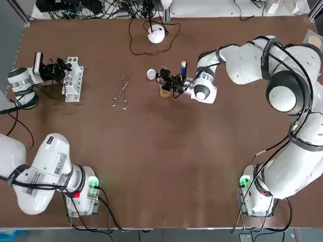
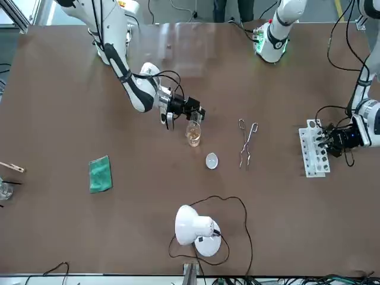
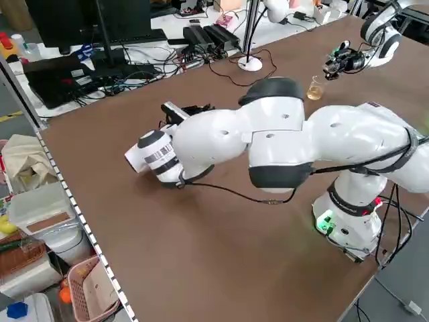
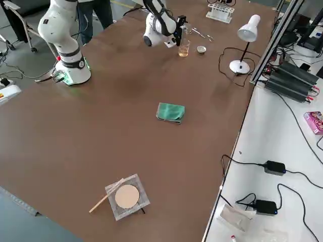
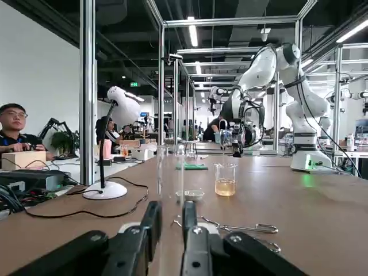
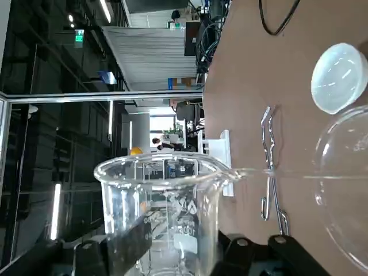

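Top view shows the right hand (image 1: 164, 79) pinching a small clear glass beaker (image 6: 164, 213). The beaker is tipped on its side, spout at the rim of a second glass beaker holding amber liquid (image 1: 164, 92). That one stands on the brown surface (image 1: 166, 151) just under the hand. A small white round dish (image 1: 151, 74) lies just beside this hand, with metal tongs (image 1: 121, 91) farther off. The left hand (image 1: 64, 69) is at a white test-tube rack (image 1: 73, 88), its fingers pressed onto a thin clear glass tube (image 5: 171, 184).
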Available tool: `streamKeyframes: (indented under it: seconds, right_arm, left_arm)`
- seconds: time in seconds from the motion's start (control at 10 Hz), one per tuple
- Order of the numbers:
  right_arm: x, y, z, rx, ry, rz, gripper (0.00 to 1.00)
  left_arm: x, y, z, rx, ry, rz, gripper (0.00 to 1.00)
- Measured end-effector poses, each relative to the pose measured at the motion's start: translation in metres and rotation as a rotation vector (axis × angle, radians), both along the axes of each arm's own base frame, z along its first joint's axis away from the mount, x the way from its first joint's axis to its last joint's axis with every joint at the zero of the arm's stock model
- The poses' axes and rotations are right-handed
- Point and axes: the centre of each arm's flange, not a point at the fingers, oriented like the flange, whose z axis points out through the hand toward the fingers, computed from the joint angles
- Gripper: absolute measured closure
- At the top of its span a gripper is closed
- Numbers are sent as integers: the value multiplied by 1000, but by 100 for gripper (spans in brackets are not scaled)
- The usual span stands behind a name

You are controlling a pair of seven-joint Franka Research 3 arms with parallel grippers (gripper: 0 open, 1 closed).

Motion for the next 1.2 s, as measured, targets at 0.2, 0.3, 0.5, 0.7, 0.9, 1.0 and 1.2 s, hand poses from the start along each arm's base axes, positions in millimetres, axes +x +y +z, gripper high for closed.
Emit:
streamKeyframes:
  seconds: [0.2, 0.3, 0.5, 0.7, 0.9, 1.0, 1.2]
  right_arm:
    - [0, 0, 1, 6, 18, 0, 61]
    - [0, 0, 2, 9, 28, 0, 61]
    - [1, 0, 2, 18, 56, -1, 61]
    - [1, 0, 2, 24, 73, -2, 61]
    - [1, 0, 2, 28, 87, -2, 61]
    - [1, 0, 2, 30, 92, -2, 61]
    - [1, 0, 2, 31, 100, -3, 61]
  left_arm:
    - [0, 0, -2, -8, -3, 1, 79]
    - [0, 2, -2, -11, -7, 0, 79]
    - [1, 5, -2, -14, -14, 3, 79]
    - [1, 5, -5, -23, -14, 3, 79]
    - [1, 5, -8, -31, -14, 3, 79]
    - [1, 4, -9, -34, -14, 2, 79]
    - [0, 2, -12, -42, -12, 2, 79]
